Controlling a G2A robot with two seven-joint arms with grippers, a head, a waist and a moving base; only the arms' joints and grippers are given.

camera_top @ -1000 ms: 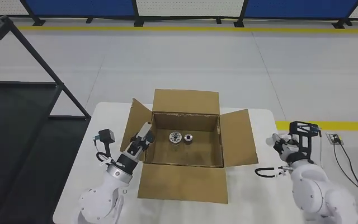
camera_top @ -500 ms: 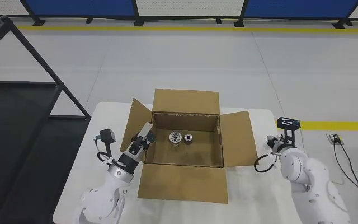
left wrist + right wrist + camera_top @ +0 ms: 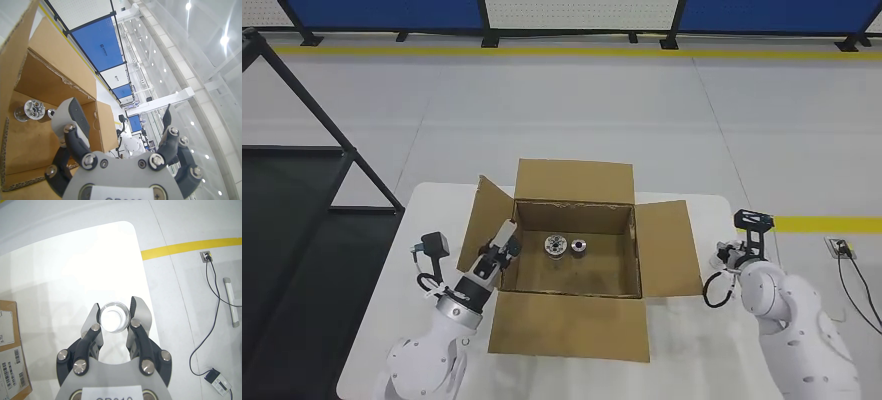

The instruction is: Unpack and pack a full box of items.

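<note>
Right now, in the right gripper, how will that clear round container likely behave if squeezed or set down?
The clear container looks smooth-walled, so probably slippery between the fingers. Its round outline suggests it could roll if laid sideways. See-through walls hint it is light.

Open cardboard box (image 3: 567,325) mid-table, two metal parts (image 3: 556,244) inside; clear round jar (image 3: 115,319) in right tool (image 3: 115,303).

I'd call this a big industrial test hall, not a home. Bare grey floor (image 3: 572,110) spreads around the white table (image 3: 442,205). Beyond the table runs a taped yellow line (image 3: 542,50), then blue-and-white partition panels (image 3: 382,12). High above the table, the ceiling (image 3: 198,47) is studded with lights.
</note>
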